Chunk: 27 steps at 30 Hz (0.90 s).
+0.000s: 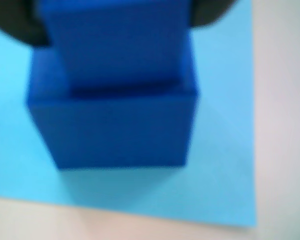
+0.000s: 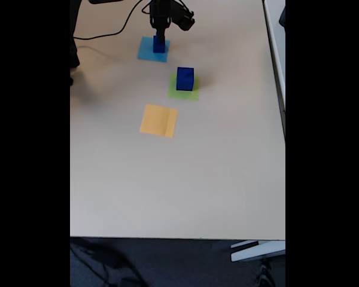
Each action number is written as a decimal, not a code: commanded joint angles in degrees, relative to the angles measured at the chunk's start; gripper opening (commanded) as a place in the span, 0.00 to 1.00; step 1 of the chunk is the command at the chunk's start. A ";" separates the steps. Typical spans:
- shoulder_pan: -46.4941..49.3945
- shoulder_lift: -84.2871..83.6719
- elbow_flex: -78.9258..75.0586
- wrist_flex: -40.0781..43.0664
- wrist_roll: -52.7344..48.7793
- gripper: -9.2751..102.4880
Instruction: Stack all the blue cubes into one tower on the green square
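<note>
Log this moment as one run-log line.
gripper: on small cube atop medium cube | site: light-blue square | large cube: on green square

In the wrist view, a smaller cube [image 1: 115, 42] sits on top of a larger cube [image 1: 122, 130], its upper part between the two fingers [image 1: 17, 22]; both cubes rest on a paper square [image 1: 225, 165] on the table [image 1: 285, 125]. In the fixed view, another cube [image 2: 185, 78] stands on a second square [image 2: 191, 93], nearer the camera and right of the fingers; a third square [image 2: 158, 120] lies nearer still.
</note>
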 commanded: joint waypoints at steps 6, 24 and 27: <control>0.62 3.60 -0.35 -0.53 -0.35 0.14; 5.27 13.62 -1.23 6.15 -8.00 0.14; 6.94 16.52 0.00 7.38 -10.20 0.14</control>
